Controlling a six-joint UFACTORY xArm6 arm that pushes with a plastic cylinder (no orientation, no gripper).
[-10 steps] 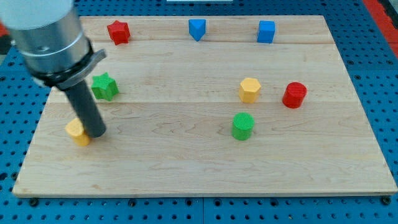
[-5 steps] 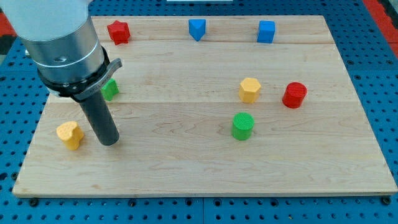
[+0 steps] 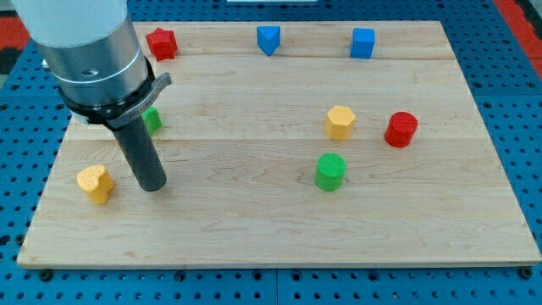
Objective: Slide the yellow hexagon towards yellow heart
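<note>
The yellow hexagon [image 3: 340,122] sits right of the board's middle. The yellow heart [image 3: 95,183] lies near the board's left edge, toward the view's bottom. My tip [image 3: 153,186] rests on the board just right of the yellow heart, with a small gap between them, and far to the left of the yellow hexagon. The arm's grey body covers the upper left of the board.
A green star [image 3: 152,119] is mostly hidden behind the rod. A red star [image 3: 161,42], a blue triangle [image 3: 268,39] and a blue cube [image 3: 362,42] line the top edge. A red cylinder [image 3: 401,129] and a green cylinder [image 3: 330,171] flank the hexagon.
My tip has moved right, from touching the yellow heart to a spot clear of it. The heart shifted slightly left. The other blocks have not moved.
</note>
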